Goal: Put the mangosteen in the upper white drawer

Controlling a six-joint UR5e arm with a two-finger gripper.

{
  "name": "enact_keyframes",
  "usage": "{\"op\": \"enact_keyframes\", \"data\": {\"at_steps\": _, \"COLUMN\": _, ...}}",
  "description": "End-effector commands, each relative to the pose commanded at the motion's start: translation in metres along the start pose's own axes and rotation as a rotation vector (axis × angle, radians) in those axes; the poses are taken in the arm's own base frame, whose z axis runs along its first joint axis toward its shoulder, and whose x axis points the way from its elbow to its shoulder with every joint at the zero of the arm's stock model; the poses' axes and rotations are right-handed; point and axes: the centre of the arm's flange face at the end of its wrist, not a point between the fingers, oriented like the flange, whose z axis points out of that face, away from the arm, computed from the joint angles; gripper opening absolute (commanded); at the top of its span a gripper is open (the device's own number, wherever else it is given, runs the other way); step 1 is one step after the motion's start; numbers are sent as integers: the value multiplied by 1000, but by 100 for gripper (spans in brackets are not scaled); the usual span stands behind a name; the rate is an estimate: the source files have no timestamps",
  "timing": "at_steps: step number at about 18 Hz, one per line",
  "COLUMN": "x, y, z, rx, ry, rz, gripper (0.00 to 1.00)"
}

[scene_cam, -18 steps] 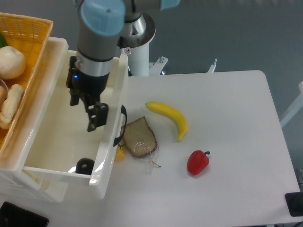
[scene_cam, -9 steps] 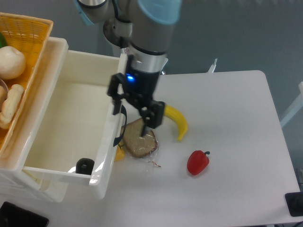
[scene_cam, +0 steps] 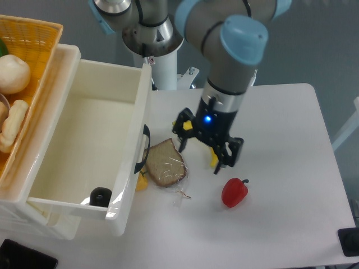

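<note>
The mangosteen (scene_cam: pixel 100 196) is a small near-black ball lying in the near right corner of the upper white drawer (scene_cam: pixel 67 89), which stands pulled out with its black handle (scene_cam: pixel 144 150) facing the table. My gripper (scene_cam: pixel 202 154) hangs over the table to the right of the drawer, above the banana, open with nothing between its fingers. It is well clear of the mangosteen.
A yellow woven basket (scene_cam: pixel 33 39) with bread rolls and a pale round item sits left of the drawer. On the table lie a wrapped bread slice (scene_cam: pixel 164 163), a banana (scene_cam: pixel 213 159) mostly hidden under the gripper, a red bell pepper (scene_cam: pixel 234 192) and a small yellow piece (scene_cam: pixel 142 182) by the drawer.
The arm swung right, out from above the drawer and across its front wall to over the banana. The mangosteen stayed in the drawer's near corner.
</note>
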Motion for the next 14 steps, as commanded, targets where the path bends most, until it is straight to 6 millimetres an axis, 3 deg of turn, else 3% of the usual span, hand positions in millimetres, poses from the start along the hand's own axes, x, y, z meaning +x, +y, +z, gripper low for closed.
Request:
{"op": "enact_keyframes", "data": {"at_steps": 2, "x": -14, "y": 12, "z": 22, "rx": -52, "ry": 5, "rz": -14, "gripper": 100}}
{"op": "enact_keyframes", "data": {"at_steps": 6, "x": -50, "y": 50, "z": 44, "rx": -173, "ry": -36, "rz": 5, "gripper": 100}}
{"op": "enact_keyframes", "data": {"at_steps": 14, "x": -85, "y": 82, "z": 66, "rx": -206, "ry": 2, "rz": 193, "gripper": 100}}
